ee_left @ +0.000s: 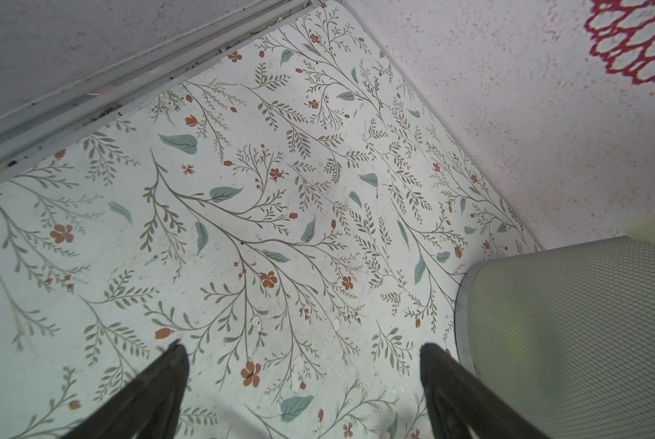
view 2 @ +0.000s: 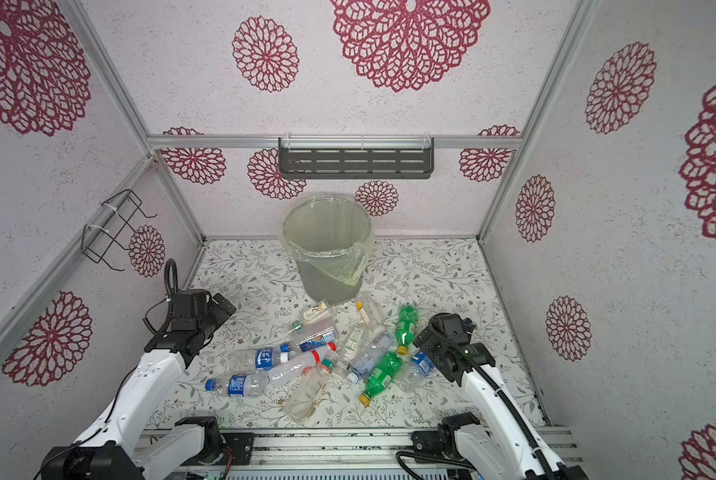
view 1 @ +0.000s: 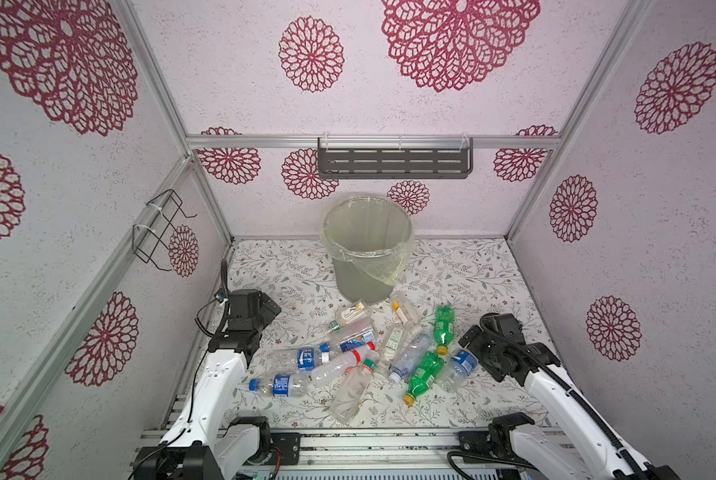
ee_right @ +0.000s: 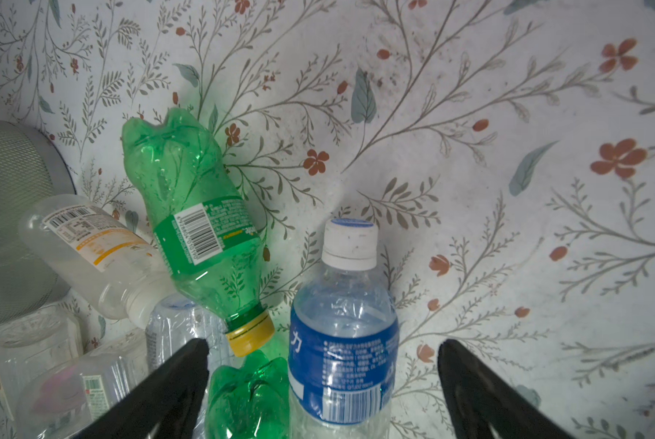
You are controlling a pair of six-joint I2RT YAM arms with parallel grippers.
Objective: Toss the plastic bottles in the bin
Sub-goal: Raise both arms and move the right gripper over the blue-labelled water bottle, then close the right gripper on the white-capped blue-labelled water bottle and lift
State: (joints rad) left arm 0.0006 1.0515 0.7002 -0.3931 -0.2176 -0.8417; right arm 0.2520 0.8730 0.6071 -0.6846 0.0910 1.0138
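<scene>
In both top views the bin (view 1: pixel 358 284) stands upright at the back of the tabletop (view 1: pixel 472 266), close to the rear wall (view 1: pixel 265 216), with a clear bag (view 1: pixel 389 266) folded over its rim. The plastic bottles (view 1: pixel 302 358) all lie on their sides in a loose heap in front of it. The left gripper (view 1: pixel 270 309) hangs to the left of the heap, apart from every bottle. The right gripper (view 1: pixel 470 337) sits at the heap's right edge, just above a blue-labelled bottle (view 1: pixel 461 365) and beside two green bottles (view 1: pixel 444 328). In the left wrist view the jaws are spread wide over bare tabletop, and the bin's grey meshed wall rises near one fingertip. In the right wrist view the jaws are likewise released. They stand on either side of the blue-labelled bottle without touching it, and its white cap (ee_right: pixel 350 243) points away from the camera. One green bottle lies beside it, its yellow cap (ee_right: pixel 250 334) just beside the base of the other green one.
</scene>
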